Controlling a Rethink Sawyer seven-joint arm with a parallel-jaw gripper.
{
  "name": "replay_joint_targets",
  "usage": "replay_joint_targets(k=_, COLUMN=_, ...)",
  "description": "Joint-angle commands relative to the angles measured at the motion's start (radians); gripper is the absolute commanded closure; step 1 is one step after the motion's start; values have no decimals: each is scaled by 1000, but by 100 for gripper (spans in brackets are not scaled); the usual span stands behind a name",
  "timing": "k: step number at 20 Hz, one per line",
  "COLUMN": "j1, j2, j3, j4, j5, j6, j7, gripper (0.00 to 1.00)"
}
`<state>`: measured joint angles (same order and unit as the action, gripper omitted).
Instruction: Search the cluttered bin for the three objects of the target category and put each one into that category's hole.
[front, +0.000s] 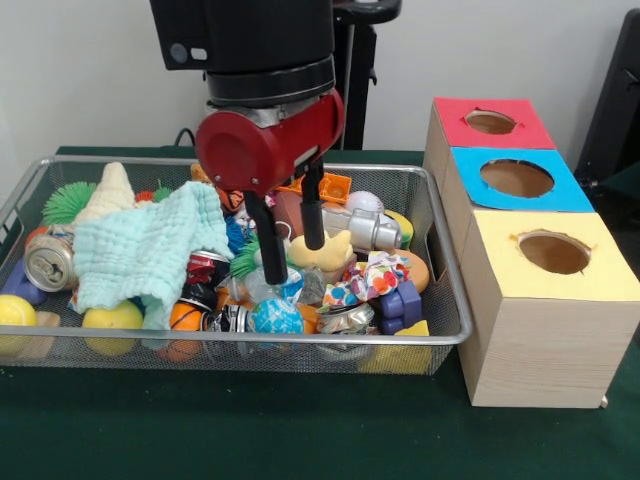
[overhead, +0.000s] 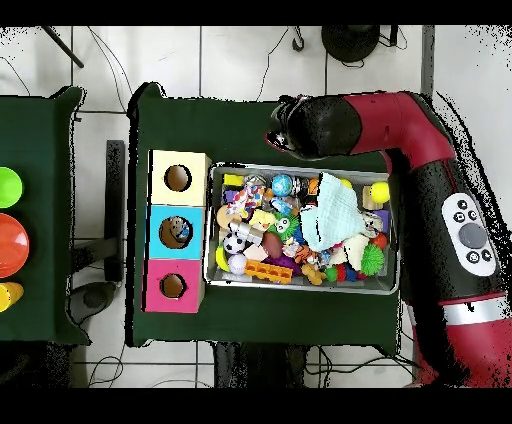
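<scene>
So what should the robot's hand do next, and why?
Probably move back over the bin, then lower to an item. The hand hangs open in front of the bin, its two black fingers apart high above the table and holding nothing. Which item it should grab is hard to tell. The blue-framed hole waits to the side.

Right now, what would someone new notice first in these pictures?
Probably the tool, its two black fingers spread open, hanging in front of the bin, a wire basket crammed with bright toys and crushed cans. Next, the mint green cloth draped over the bin's left side, and the blue-framed hole between the red and yellow ones at right.
</scene>
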<state>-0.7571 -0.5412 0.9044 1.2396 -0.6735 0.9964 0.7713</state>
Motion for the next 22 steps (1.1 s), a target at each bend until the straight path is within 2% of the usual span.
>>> replay_joint_targets(k=1, j1=-12, j2=37, j3=-4, j4=-35, j5=-89, j6=5, j7=-379, gripper=0)
replay_joint_targets(k=12, j1=-21, j2=59, j3=-10, j4=-47, j5=-86, j6=5, j7=-412, gripper=0)
replay_joint_targets(k=22, j1=4, j2=128, j3=-28, j4=-97, j5=-128, j6=50, j7=-548, gripper=0)
